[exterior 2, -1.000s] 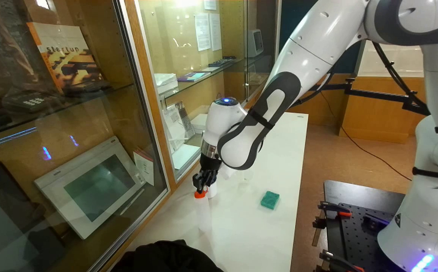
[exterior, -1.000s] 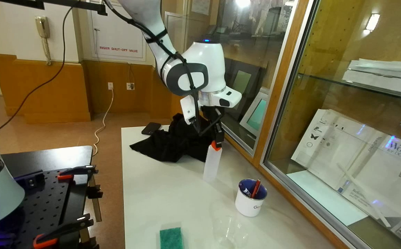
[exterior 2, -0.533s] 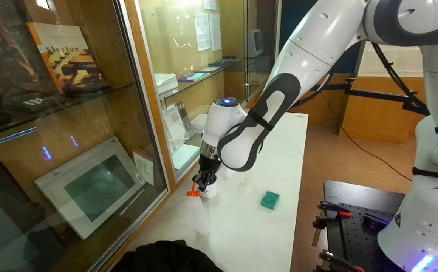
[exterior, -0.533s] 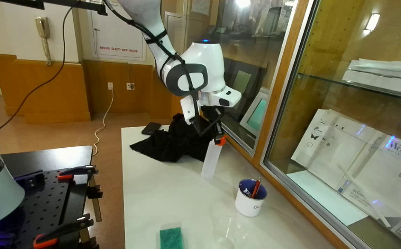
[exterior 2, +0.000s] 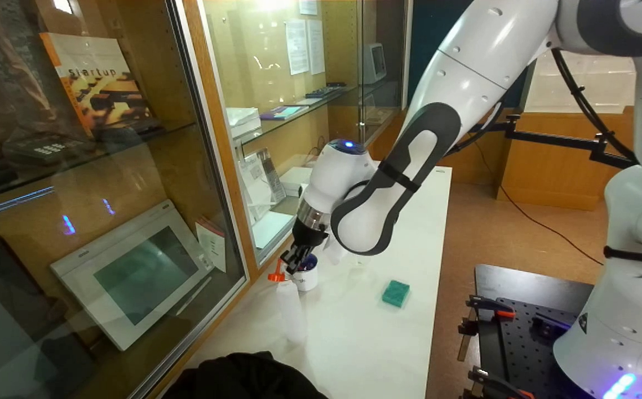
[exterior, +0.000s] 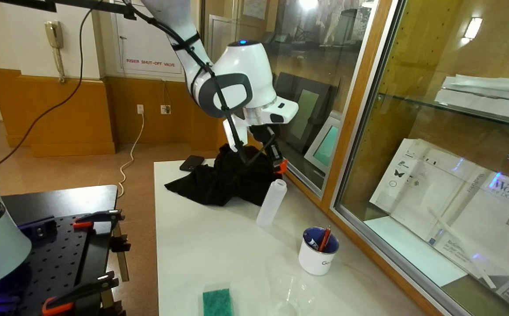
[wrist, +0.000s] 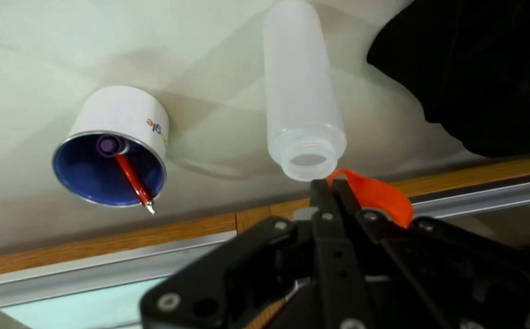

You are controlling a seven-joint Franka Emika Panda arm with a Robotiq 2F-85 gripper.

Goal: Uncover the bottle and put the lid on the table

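Observation:
The white translucent bottle point(exterior: 272, 202) stands on the white table, leaning toward the glass cabinet. Its mouth is open and bare. It also shows in an exterior view point(exterior 2: 292, 313) and in the wrist view point(wrist: 299, 82). The orange lid point(exterior: 283, 166) is off the bottle, above its mouth and to the cabinet side. The lid also shows in an exterior view point(exterior 2: 277, 275) and the wrist view point(wrist: 383, 198). My gripper point(wrist: 331, 183) is shut on a thin part of the lid at the fingertips. The gripper shows in both exterior views point(exterior: 277, 166) point(exterior 2: 289, 263).
A white mug with pens point(exterior: 319, 259) stands near the bottle. A black cloth point(exterior: 232, 180) lies behind the bottle. A green sponge point(exterior: 218, 303), a clear glass point(exterior: 291, 294) and a black phone point(exterior: 191, 163) are on the table point(exterior: 201, 245). The glass cabinet runs along one side.
My gripper has risen with the orange lid and pulled it off the bottle, tilting as it moved. The lid was on the bottle one second ago. The bottle now leans more toward the cabinet.

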